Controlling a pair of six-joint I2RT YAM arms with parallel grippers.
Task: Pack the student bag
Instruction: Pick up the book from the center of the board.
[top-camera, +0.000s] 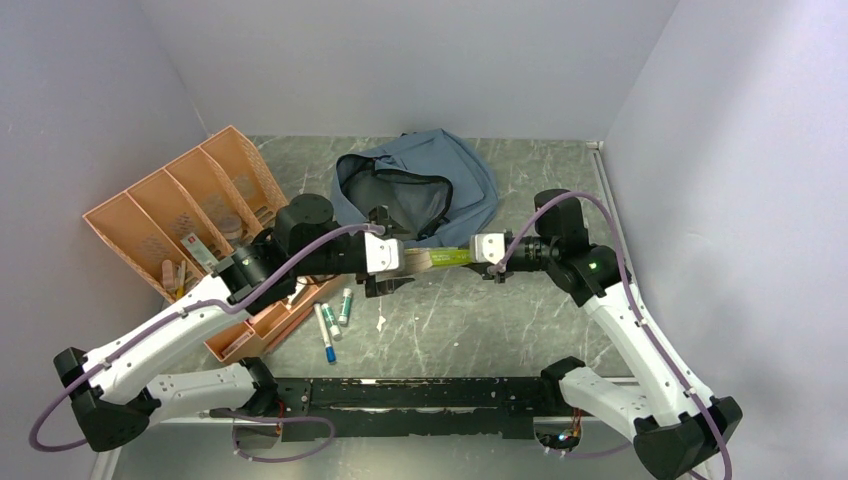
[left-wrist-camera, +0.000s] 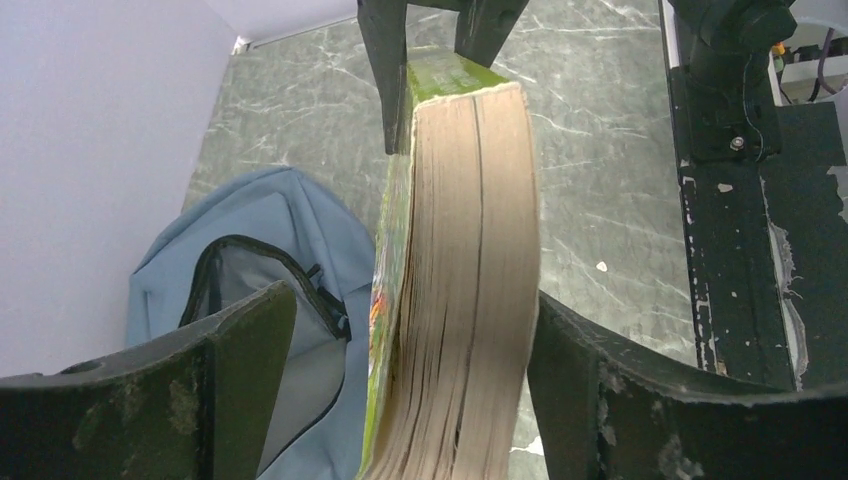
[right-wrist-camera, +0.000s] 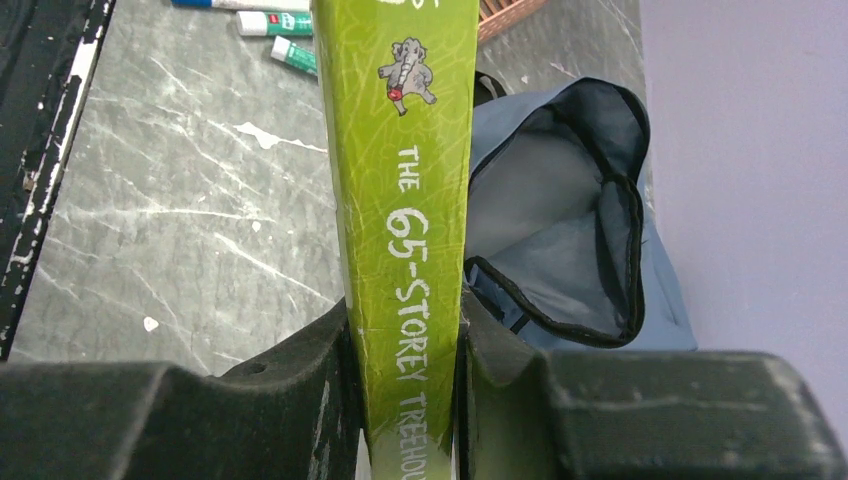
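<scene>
A thick green paperback book (top-camera: 440, 258) hangs level between my two grippers, just in front of the student bag (top-camera: 440, 170), a grey-blue backpack lying with its main zip gaping open. My right gripper (top-camera: 472, 252) is shut on the book's spine end (right-wrist-camera: 400, 150), both pads pressed against it (right-wrist-camera: 405, 330). My left gripper (top-camera: 405, 262) stands open around the page-edge end (left-wrist-camera: 470, 250). Its right finger sits at the pages and its left finger (left-wrist-camera: 250, 340) stands clear, with the bag (left-wrist-camera: 270, 230) showing through the gap. The bag's open mouth (right-wrist-camera: 570, 230) lies right beside the book.
An orange compartment tray (top-camera: 180, 200) stands at the left with small items in it. A marker and two glue sticks lie on the marble table near the tray's front corner. The black base rail (top-camera: 430, 395) runs along the near edge. Walls enclose the table on three sides.
</scene>
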